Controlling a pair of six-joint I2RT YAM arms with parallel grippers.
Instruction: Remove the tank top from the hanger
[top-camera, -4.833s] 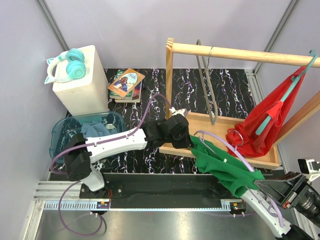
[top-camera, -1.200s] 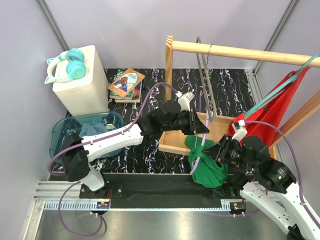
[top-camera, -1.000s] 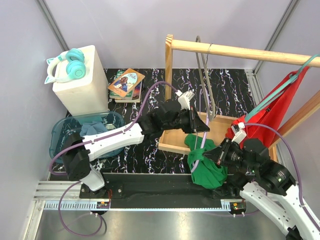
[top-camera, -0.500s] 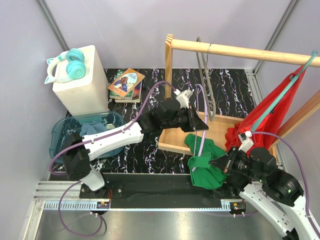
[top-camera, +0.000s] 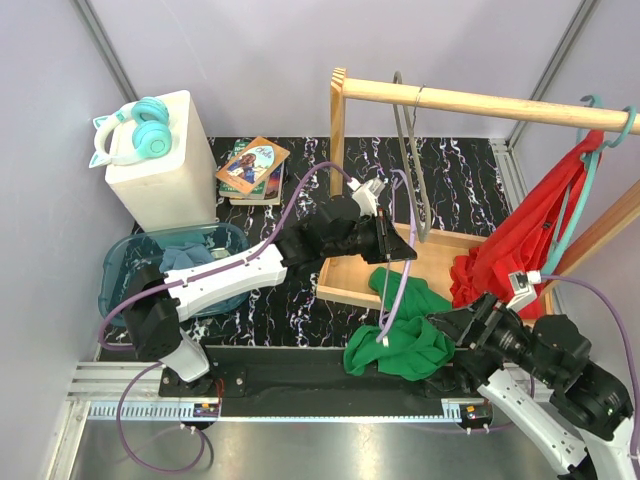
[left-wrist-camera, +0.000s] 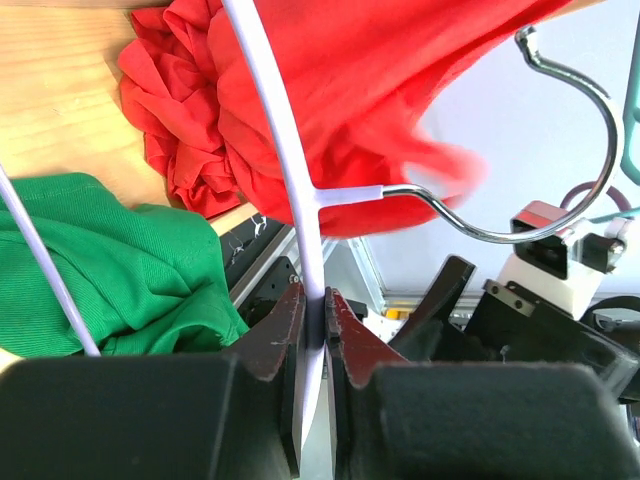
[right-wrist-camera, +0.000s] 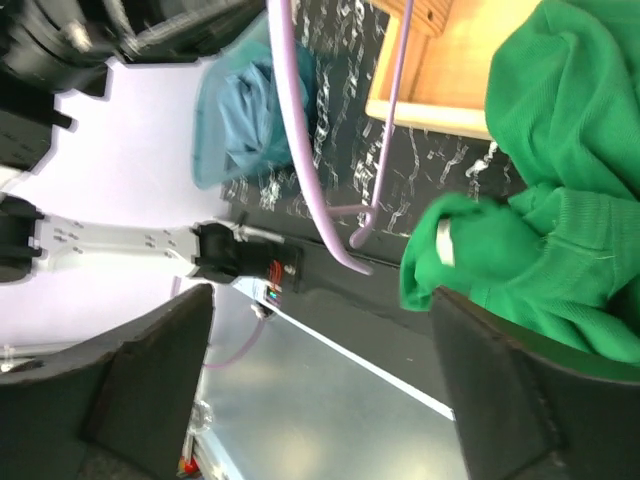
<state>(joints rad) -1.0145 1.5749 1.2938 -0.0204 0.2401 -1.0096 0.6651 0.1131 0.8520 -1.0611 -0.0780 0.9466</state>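
Green cloth has slumped forward and spread left since half a second back, and the right arm has drawn away toward the right! The tank top (top-camera: 395, 345) now lies heaped on the counter's (top-camera: 290, 310) near edge, one fold still up on the wooden rack's base (top-camera: 345, 283). A white label (right-wrist-camera: 443, 241) shows on it, too small to read. The left gripper (top-camera: 403, 252) has its jaws clamped tight on the pale lavender hanger (left-wrist-camera: 275, 100), whose lower end dangles just over the green heap; whether a strap is still looped on it, I cannot tell. The right gripper (top-camera: 462, 328) sits at the heap's right edge, jaws standing apart in its wrist view. Crowding in from the right is a red garment (top-camera: 515, 250) on a teal hanger (top-camera: 585, 170), hooked over the rack's rail (top-camera: 470, 102) along with a bare grey hanger (top-camera: 410, 150). On the far left are teal headphones (top-camera: 135, 130) atop a white box (top-camera: 170, 175), illustrated books (top-camera: 253, 168) with lettering too small to read, and a blue bin (top-camera: 115, 275).
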